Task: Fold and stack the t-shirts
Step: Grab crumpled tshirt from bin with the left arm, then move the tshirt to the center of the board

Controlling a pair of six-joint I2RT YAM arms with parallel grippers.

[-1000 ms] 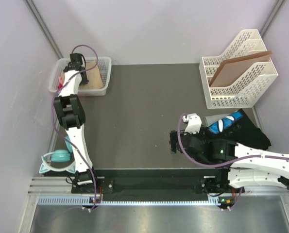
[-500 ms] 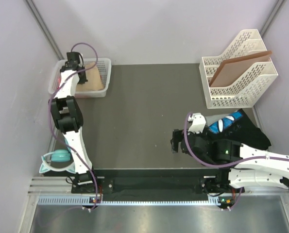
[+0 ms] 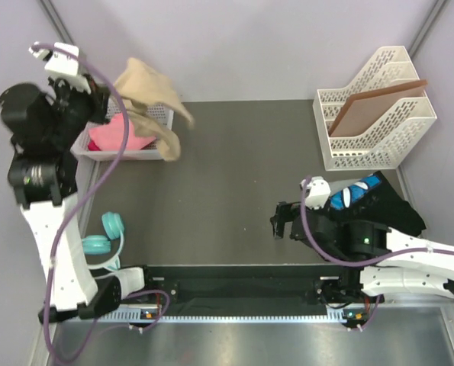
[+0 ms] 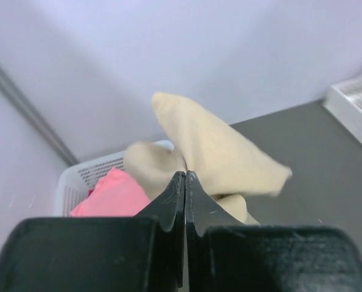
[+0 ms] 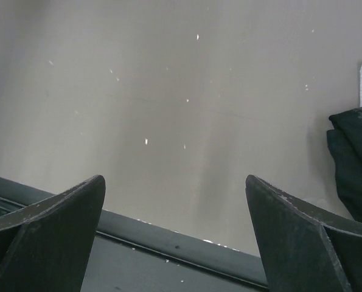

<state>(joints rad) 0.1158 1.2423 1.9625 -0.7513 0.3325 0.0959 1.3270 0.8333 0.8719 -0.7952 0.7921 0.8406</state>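
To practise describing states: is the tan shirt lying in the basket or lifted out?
Lifted out: the tan shirt hangs bunched from the shut left gripper above the basket, where a pink shirt lies.

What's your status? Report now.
Left pincer shut on tan shirt, hanging over basket. Right pincer open, low over table. Pink shirt in basket. Nothing blocking mid-table.

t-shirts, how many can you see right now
4. The tan t-shirt hangs from the left gripper above the white basket; the pink t-shirt lies in that basket; the black t-shirt and grey t-shirt are piled at the right. More may be hidden underneath.
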